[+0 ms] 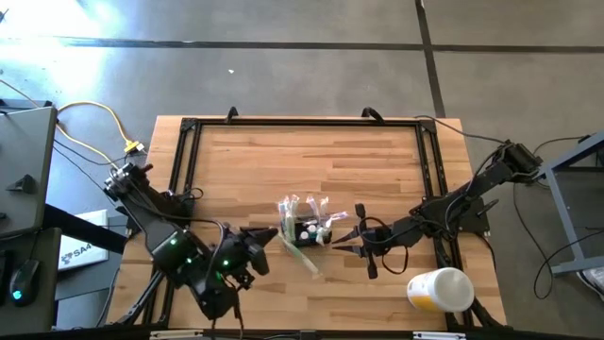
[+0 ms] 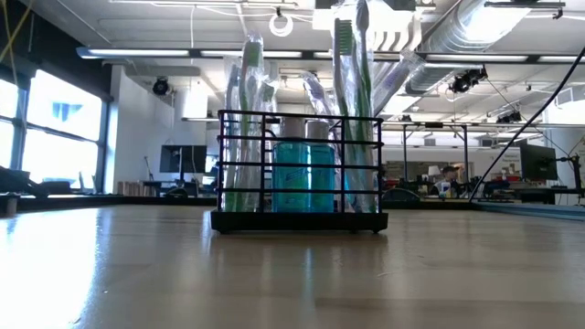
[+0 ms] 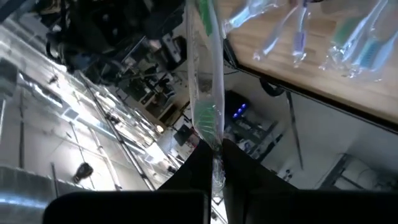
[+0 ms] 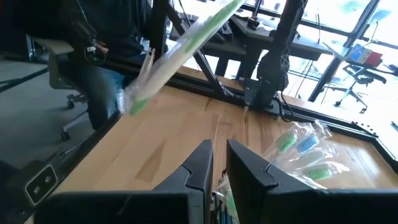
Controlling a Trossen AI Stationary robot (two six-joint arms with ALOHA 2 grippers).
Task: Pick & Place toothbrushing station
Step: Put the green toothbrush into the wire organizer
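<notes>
One toothbrushing station (image 1: 307, 232) — a small black wire caddy — stands on the wooden counter (image 1: 283, 161), a little below the middle of the high view, between the two arms. In the low view it sits upright at the centre of the frame (image 2: 300, 174), holding two blue bottles (image 2: 304, 176) and several clear-wrapped toothbrushes (image 2: 352, 100) that rise above its rim; their exact number cannot be told.

There are two pincers. The left pincer (image 1: 269, 237), at the lower left of the caddy in the high view, is clenched on one wrapped toothbrush (image 3: 208, 93) with green bristles, which runs up from between its fingers in the left wrist view. The right pincer (image 1: 345, 245), just right of the caddy, is nearly shut but holds nothing — the wrapped brushes show beyond its fingers (image 4: 199, 165) in the right wrist view.

The wrapped toothbrush (image 1: 304, 257) in the left pincer slants down toward the lower edge in the high view. One white-and-yellow cup (image 1: 440, 289) lies on its side at the lower right of the counter.
</notes>
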